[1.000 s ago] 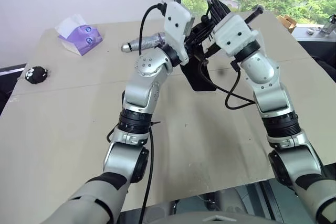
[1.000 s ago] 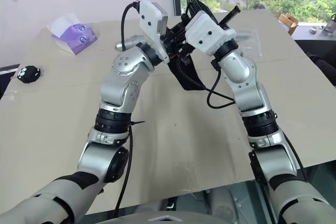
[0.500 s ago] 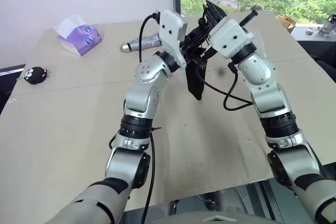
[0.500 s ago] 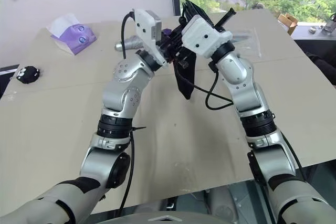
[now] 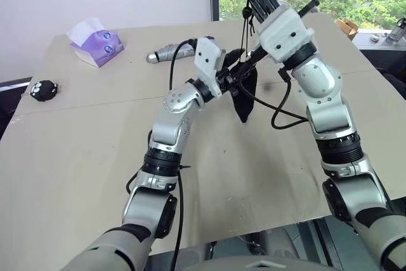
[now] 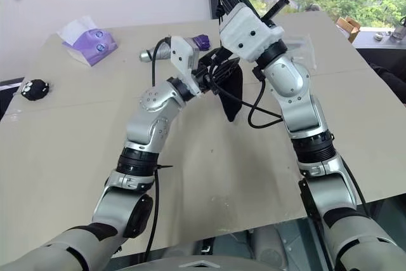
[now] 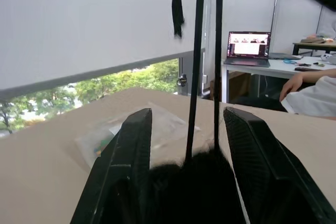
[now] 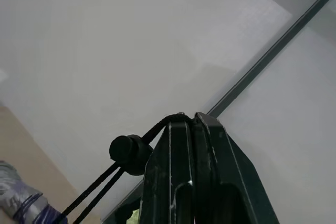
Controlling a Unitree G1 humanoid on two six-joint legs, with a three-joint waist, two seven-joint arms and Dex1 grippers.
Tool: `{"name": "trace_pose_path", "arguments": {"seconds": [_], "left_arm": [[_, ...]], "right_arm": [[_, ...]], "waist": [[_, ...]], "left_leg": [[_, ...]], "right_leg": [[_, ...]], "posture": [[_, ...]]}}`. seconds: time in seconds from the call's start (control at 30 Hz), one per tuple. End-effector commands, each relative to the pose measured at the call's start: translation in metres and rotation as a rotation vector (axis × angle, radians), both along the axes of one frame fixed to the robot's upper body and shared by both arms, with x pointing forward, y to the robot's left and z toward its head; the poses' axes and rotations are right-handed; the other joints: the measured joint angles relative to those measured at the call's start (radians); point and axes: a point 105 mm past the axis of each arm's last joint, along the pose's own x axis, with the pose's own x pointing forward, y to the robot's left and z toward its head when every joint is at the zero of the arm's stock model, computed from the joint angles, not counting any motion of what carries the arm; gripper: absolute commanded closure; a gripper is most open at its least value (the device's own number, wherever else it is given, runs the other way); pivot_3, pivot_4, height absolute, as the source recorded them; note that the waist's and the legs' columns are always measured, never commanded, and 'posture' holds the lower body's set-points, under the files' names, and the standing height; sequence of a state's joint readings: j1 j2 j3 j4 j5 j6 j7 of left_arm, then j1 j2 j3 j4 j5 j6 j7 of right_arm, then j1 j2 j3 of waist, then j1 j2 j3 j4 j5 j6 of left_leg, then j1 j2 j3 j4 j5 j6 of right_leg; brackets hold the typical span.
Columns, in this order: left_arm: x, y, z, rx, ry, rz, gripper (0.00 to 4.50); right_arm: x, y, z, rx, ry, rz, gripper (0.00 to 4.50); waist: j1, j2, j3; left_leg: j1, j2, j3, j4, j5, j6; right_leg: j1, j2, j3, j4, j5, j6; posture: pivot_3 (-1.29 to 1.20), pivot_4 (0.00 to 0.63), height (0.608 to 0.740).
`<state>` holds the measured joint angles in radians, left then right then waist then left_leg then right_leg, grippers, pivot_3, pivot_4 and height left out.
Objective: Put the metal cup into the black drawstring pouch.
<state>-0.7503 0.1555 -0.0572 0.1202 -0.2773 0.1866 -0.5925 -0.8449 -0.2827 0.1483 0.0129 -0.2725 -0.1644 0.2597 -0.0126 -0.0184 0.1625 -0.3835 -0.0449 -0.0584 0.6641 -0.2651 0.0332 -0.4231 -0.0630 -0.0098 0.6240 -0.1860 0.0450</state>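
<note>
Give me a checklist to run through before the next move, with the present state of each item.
1. Right gripper shut on the drawstring cord: ok.
2. Black drawstring pouch off the table, hanging from the cord: ok.
3. Left gripper released: ok, fingers stand apart either side of the pouch top.
4. Metal cup inside the pouch: cannot tell, the fabric hides the contents.
5. Pouch mouth drawn closed: cannot tell.
6. Folded umbrella and tissue pack away from the arms: ok.
</note>
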Motion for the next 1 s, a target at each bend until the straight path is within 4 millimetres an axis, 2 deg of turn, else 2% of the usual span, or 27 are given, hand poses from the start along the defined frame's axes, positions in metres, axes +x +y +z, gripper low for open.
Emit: {"name": "trace_pose_path", "arguments": {"seconds": [0.03,0.17,0.27,0.73,0.77,0.8,0.83,0.9,1.0], "left_arm": [[-0.010,0.002,0.039,-0.017,-0.164,0.020,2.31],[-0.015,0.000,0.055,-0.040,-0.204,0.013,2.31],[-0.017,-0.002,0.060,-0.044,-0.210,0.008,2.31],[-0.015,-0.004,0.053,0.047,-0.181,0.021,2.31],[-0.015,-0.004,0.053,0.047,-0.181,0.020,2.81],[-0.014,-0.005,0.053,0.050,-0.179,0.021,3.01],[-0.014,-0.005,0.053,0.052,-0.178,0.022,3.59],[-0.014,-0.006,0.051,0.055,-0.170,0.015,4.21],[-0.014,-0.007,0.048,0.055,-0.152,0.005,4.28]], "right_arm": [[-0.007,0.002,0.003,-0.049,-0.049,-0.002,4.50],[-0.002,0.002,-0.007,-0.134,-0.060,-0.049,4.50],[-0.001,0.004,-0.014,-0.209,-0.085,-0.077,4.50],[0.015,-0.006,-0.044,-0.398,-0.097,-0.189,4.50],[0.016,-0.008,-0.045,-0.405,-0.096,-0.197,4.50],[0.018,-0.009,-0.047,-0.415,-0.095,-0.206,4.50],[0.018,-0.010,-0.048,-0.421,-0.095,-0.212,4.50],[0.019,-0.012,-0.049,-0.433,-0.096,-0.221,4.50],[0.019,-0.013,-0.048,-0.422,-0.098,-0.221,4.50]], "waist": [[0.000,0.000,0.000],[0.001,0.000,0.000],[0.000,0.000,0.000],[0.000,0.000,0.000],[0.000,0.000,0.000],[0.000,0.000,0.000],[0.000,0.000,0.000],[0.000,0.000,0.000],[0.000,0.000,0.000]], "left_leg": [[0.000,0.000,0.000,0.000,0.000,0.000],[0.000,0.000,0.000,0.000,0.000,0.000],[0.000,0.000,0.000,0.000,0.000,0.000],[0.000,0.000,0.001,0.000,0.000,0.000],[0.000,0.000,0.001,0.000,0.000,0.000],[0.000,0.000,0.001,0.000,0.000,0.000],[0.000,0.000,0.001,0.000,0.000,0.000],[0.000,0.000,0.000,0.000,0.000,0.000],[0.000,0.000,0.001,0.000,0.000,0.000]], "right_leg": [[0.000,0.000,0.000,0.000,0.000,0.000],[0.000,0.000,0.000,0.000,0.000,0.000],[0.000,0.000,0.000,-0.001,0.000,0.000],[0.000,0.000,0.000,-0.001,0.000,0.000],[0.000,0.000,0.000,-0.001,0.000,0.000],[0.000,0.000,0.000,-0.001,0.000,0.000],[0.000,0.000,0.000,-0.001,0.000,0.000],[0.000,0.000,0.000,-0.001,0.000,0.000],[0.000,0.000,0.000,-0.001,0.000,0.000]], "posture": [[0.00,0.150,0.740],[0.00,0.150,0.740],[0.00,0.150,0.740],[0.00,0.150,0.740],[0.00,0.150,0.740],[0.00,0.150,0.740],[0.00,0.150,0.740],[0.00,0.150,0.740],[0.00,0.150,0.740]]}}
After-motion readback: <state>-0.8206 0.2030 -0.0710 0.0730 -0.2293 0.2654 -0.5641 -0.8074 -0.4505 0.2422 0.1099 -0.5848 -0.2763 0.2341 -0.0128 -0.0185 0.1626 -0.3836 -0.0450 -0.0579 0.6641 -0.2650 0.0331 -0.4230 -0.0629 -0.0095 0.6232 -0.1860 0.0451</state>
